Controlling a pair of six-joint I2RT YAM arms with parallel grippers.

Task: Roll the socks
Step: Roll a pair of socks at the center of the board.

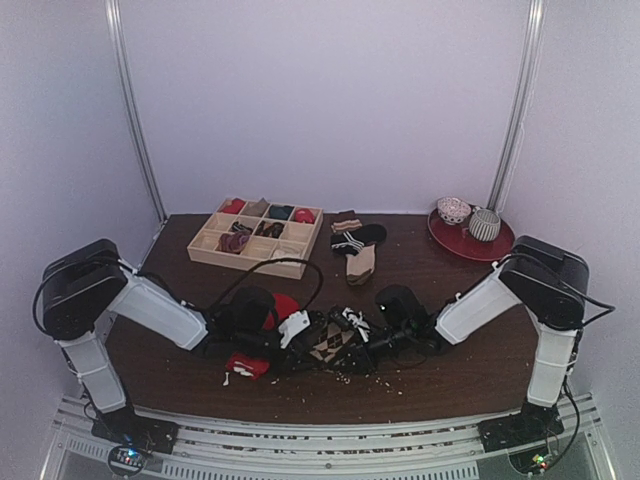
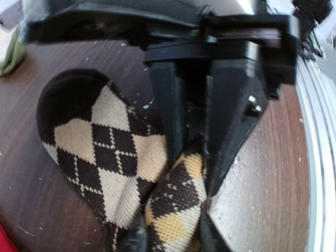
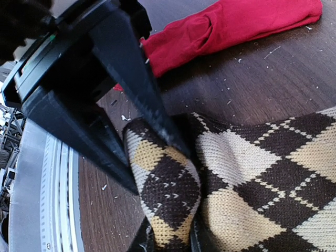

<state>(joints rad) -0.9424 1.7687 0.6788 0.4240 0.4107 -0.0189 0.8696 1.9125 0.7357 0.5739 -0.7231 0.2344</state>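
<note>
- Argyle sock (image 1: 335, 340), dark brown with tan diamonds, lies mid-table near the front edge, between the two arms. Its rounded end lies flat on the wood in the left wrist view.
- Red sock (image 3: 231, 26) lies bunched just beside it, on the left arm's side.
- Left gripper (image 2: 193, 168): jaws nearly closed, pinching a raised fold of the argyle knit.
- Right gripper (image 3: 157, 168): the same, narrowed onto a ridge of the same sock.
- Handling, my read: light, limp, stretchy knit. It will sag and slide on the table (image 1: 470, 370), so I grip folded double layers near an end, not a single edge.
- Farther back: wooden divided tray (image 1: 215, 250) holding rolled socks, black striped sock (image 1: 350, 240), tan sock (image 1: 362, 262).
</note>
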